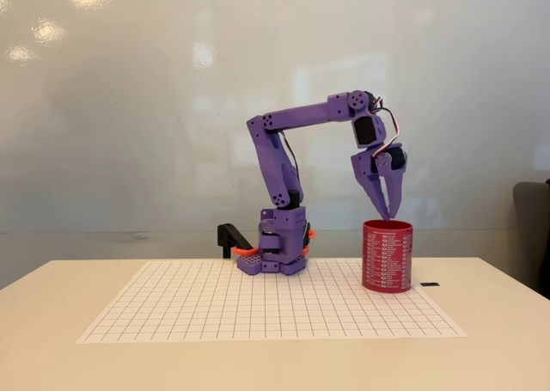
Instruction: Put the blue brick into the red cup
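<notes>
The red cup (pixel 388 256) with rows of white print stands upright on the right side of the grid sheet in the fixed view. The purple arm reaches over it, and my gripper (pixel 388 213) points straight down, its fingertips just above the cup's rim near the middle of the opening. The two fingers meet at their tips, and nothing blue shows between them. The blue brick is hidden or out of view.
A white grid sheet (pixel 215 309) covers the middle of the pale table. The arm's purple base (pixel 279 253) stands at the sheet's back edge beside a black clamp (pixel 230 236). A small black object (pixel 430 284) lies right of the cup. A dark chair (pixel 534 232) stands at the right edge.
</notes>
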Controlling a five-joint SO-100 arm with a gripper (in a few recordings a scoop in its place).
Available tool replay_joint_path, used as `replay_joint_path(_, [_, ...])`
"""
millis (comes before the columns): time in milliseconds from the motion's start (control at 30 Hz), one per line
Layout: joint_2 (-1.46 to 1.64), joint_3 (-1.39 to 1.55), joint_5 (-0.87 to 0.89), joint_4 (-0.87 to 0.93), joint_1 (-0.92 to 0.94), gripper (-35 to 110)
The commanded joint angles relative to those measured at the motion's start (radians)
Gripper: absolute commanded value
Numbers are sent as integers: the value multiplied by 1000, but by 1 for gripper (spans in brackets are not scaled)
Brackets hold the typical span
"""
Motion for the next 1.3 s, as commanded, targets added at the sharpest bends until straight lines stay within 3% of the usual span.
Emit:
replay_joint_path(0, [52,-155,-9,-92,247,0])
replay_joint_path(267, [172,-196,-69,-250,632,-1])
replay_joint_path(667, [653,-80,-186,-290,1025,-1])
replay_joint_path(1267, [1264,586,-287,-262,980,-1])
